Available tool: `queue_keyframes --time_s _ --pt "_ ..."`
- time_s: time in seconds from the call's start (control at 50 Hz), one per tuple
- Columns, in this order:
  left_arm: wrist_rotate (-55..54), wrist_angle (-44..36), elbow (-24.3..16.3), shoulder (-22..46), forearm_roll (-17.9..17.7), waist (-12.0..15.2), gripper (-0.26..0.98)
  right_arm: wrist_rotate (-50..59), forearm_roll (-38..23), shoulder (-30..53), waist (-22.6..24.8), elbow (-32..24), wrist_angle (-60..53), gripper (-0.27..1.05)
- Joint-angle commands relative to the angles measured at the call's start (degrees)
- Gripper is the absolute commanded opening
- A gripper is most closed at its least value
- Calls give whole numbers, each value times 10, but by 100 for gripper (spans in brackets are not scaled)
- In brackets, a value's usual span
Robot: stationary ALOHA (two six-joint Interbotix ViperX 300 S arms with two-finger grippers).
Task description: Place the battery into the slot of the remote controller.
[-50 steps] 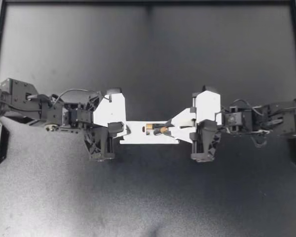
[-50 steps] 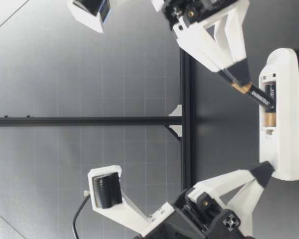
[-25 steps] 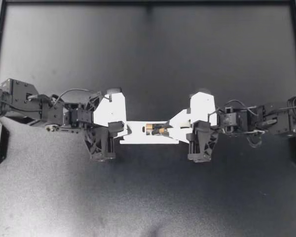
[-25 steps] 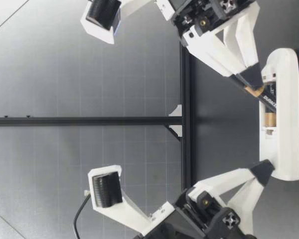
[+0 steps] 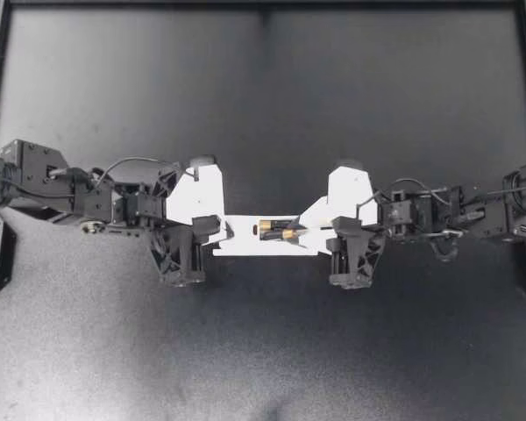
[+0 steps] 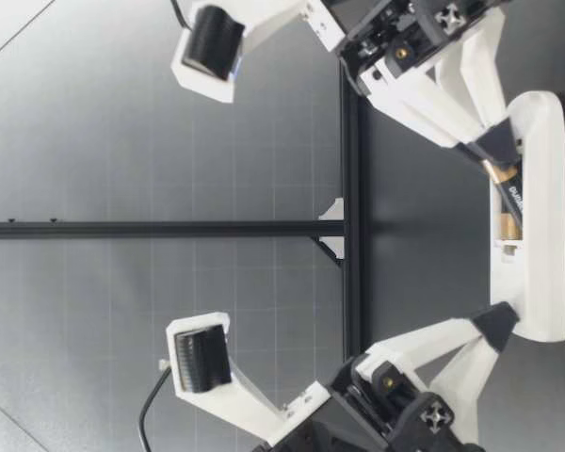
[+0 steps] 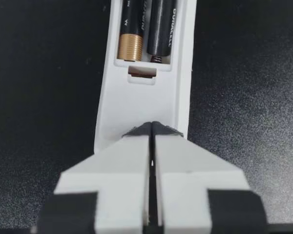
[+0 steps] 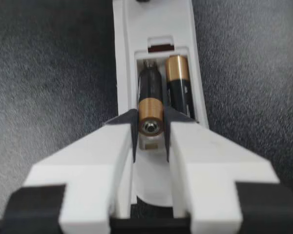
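Observation:
The white remote (image 5: 245, 241) lies face down between both arms, its battery slot uncovered. My left gripper (image 5: 221, 231) is shut, its tips resting on the remote's end (image 7: 146, 107). My right gripper (image 5: 300, 230) is shut on a black and copper battery (image 8: 150, 114) and holds its copper end. That battery lies low in the slot's free bay, still slightly tilted (image 6: 510, 193). A second battery (image 8: 178, 83) sits seated beside it. In the left wrist view both batteries (image 7: 146, 29) show side by side ahead of the left gripper (image 7: 153, 129).
The remote rests on a dark mat (image 5: 263, 351) bounded by a black frame (image 5: 263, 5). In the low view a black rail (image 6: 169, 229) runs behind the arms. No other loose objects are near the remote.
My right gripper has moved toward the left arm and sunk, laying the tilted battery down into the slot. The left gripper and the remote have stayed put.

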Motion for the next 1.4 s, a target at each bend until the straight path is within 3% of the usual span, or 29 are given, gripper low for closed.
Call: queue_keyframes --time_s 0.0,0.22,0.5,0.74,0.98,1.18,1.38 --pt "-1 2 -3 -10 0 2 -15 0 -1 -21 -4 -14 25 6" --pt "-1 2 -3 -11 0 3 -15 0 -3 -42 -4 -27 86 12" --pt "-1 2 -3 -11 0 2 -15 8 -3 -56 11 -51 118 45" --pt "-4 2 -3 -11 -1 2 -15 45 31 -77 23 -49 120 46" --pt "-4 2 -3 -11 -13 2 -15 250 104 -118 23 -17 53 42" --pt "-5 2 -3 -11 -19 2 -15 498 129 -142 22 11 42 21" --pt "-4 2 -4 -11 -19 2 -15 621 129 -138 22 25 57 2"
